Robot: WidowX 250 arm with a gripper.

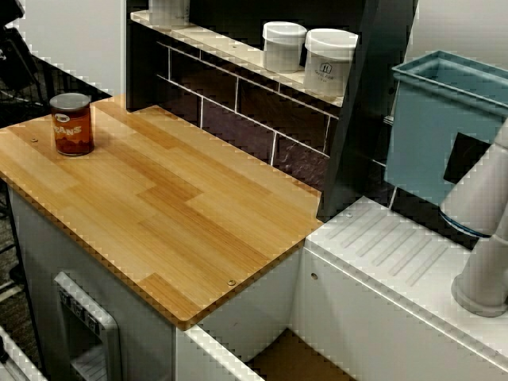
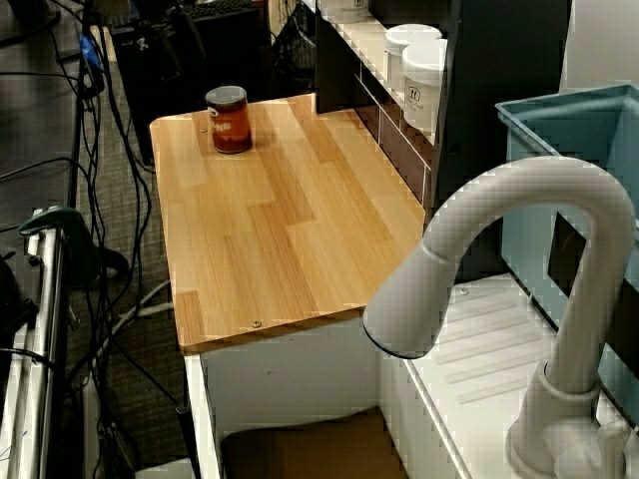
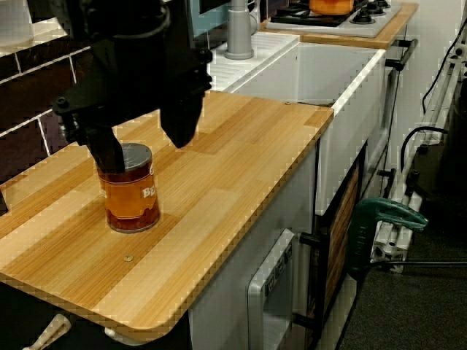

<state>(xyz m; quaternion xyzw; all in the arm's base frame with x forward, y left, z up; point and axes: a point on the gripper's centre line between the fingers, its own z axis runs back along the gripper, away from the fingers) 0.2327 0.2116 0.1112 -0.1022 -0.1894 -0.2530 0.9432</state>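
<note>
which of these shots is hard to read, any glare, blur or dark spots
Low side view: the claw is a near-black silhouette with little detail, covering part of the can. High end-on view: the faucet looms large and soft-edged up close. High front view: even light, can label partly legible, counter edge jagged.

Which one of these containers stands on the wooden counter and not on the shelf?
The beans can, orange-labelled with a metal top, stands alone on the wooden counter. The white jars sit side by side on the shelf above.
</note>
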